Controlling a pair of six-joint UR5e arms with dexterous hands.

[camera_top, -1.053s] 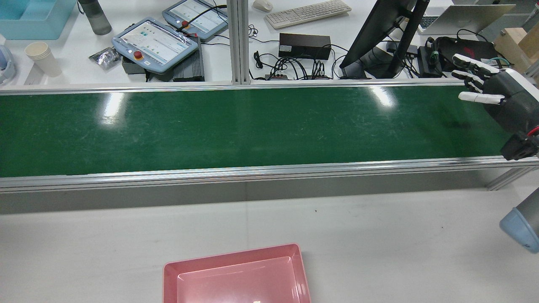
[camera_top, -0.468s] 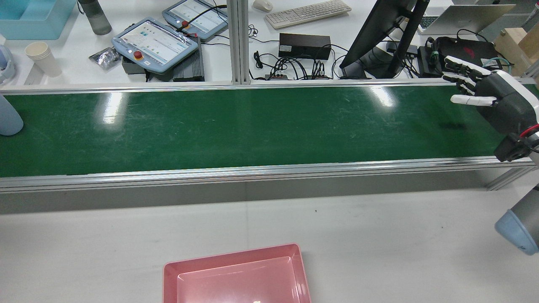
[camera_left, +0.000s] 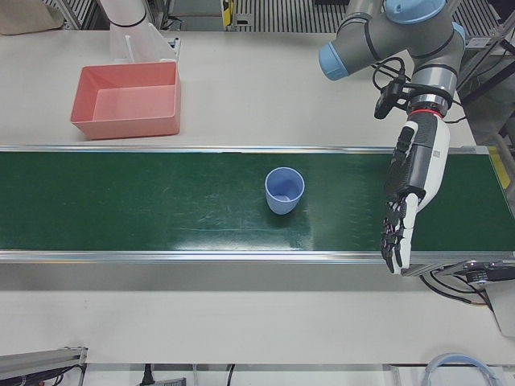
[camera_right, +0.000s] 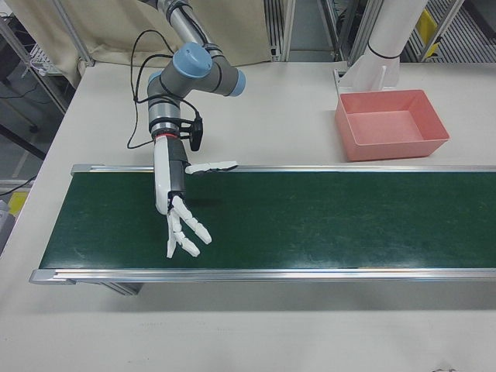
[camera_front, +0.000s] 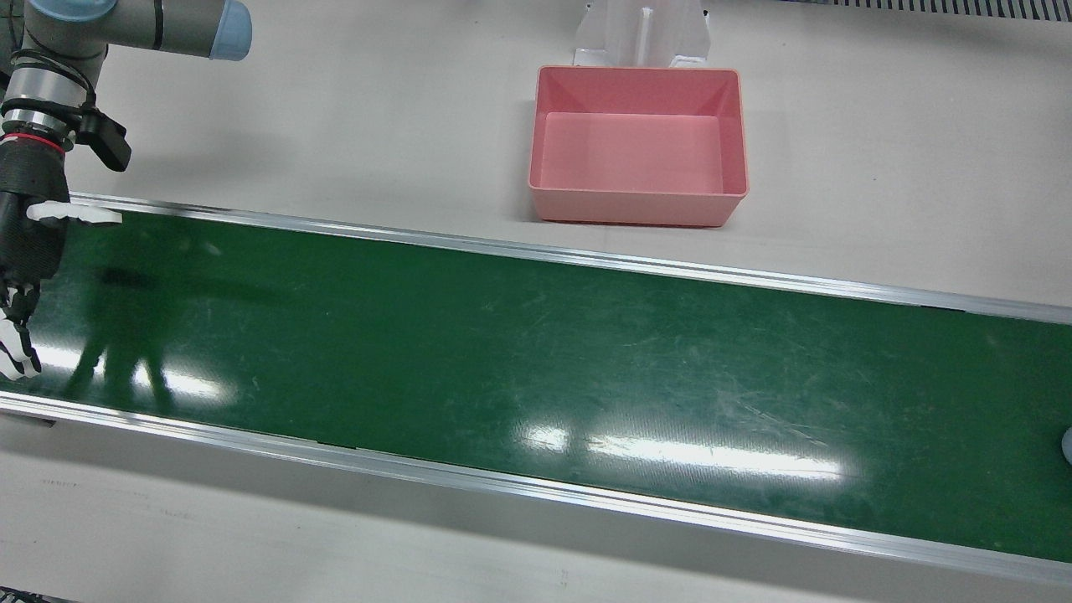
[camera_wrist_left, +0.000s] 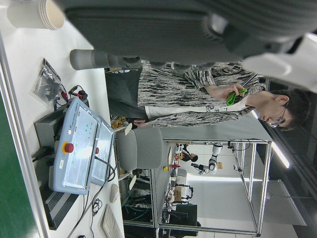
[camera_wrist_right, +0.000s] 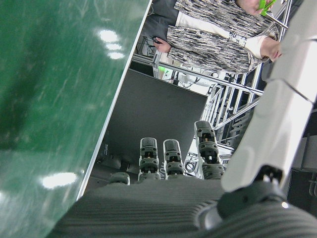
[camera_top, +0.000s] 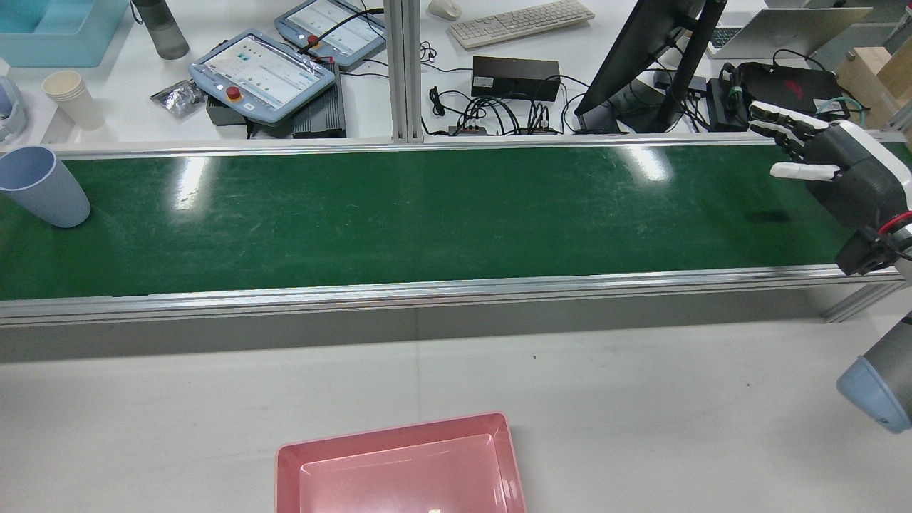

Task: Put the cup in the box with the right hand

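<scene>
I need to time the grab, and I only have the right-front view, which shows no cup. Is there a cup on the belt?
Observer: Yes, a blue cup stands upright on the green belt.
Operator: How near my right hand?
Observer: Far. The rear view shows the cup at its left edge and the open right hand at its right edge.
Operator: Is the left hand in the way?
Observer: No, the open left hand hangs apart from the cup, on its far side.
</scene>
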